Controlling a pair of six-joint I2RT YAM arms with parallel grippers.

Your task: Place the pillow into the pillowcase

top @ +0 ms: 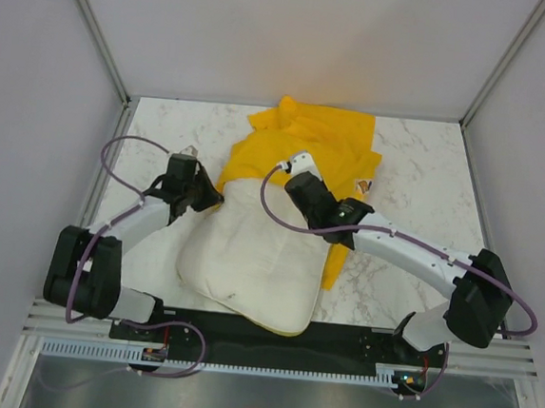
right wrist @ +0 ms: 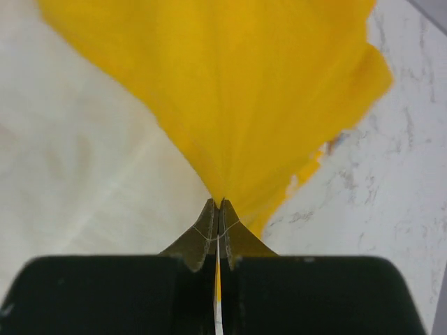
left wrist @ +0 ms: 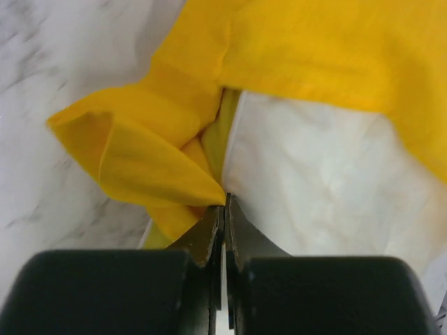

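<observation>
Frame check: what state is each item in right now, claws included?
pillow: far end covered by the pillowcase, near part uncovered.
pillowcase: bunched over the pillow's far end, edge pinched on both sides.
left claw: shut on the pillowcase.
right claw: shut on the pillowcase.

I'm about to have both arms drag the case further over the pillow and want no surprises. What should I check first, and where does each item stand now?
1. Left gripper clamped on the pillowcase: ok, tips shut on a yellow fold.
2. Right gripper clamped on it: ok, cloth fans out from the shut tips.
3. Pillow started into the opening: ok, its far end is under yellow cloth.
4. Left grip free of the pillow: cannot tell, white fabric sits right at the tips.
5. Cable clear: not ok, the right arm's purple loop hangs over the pillow.
</observation>
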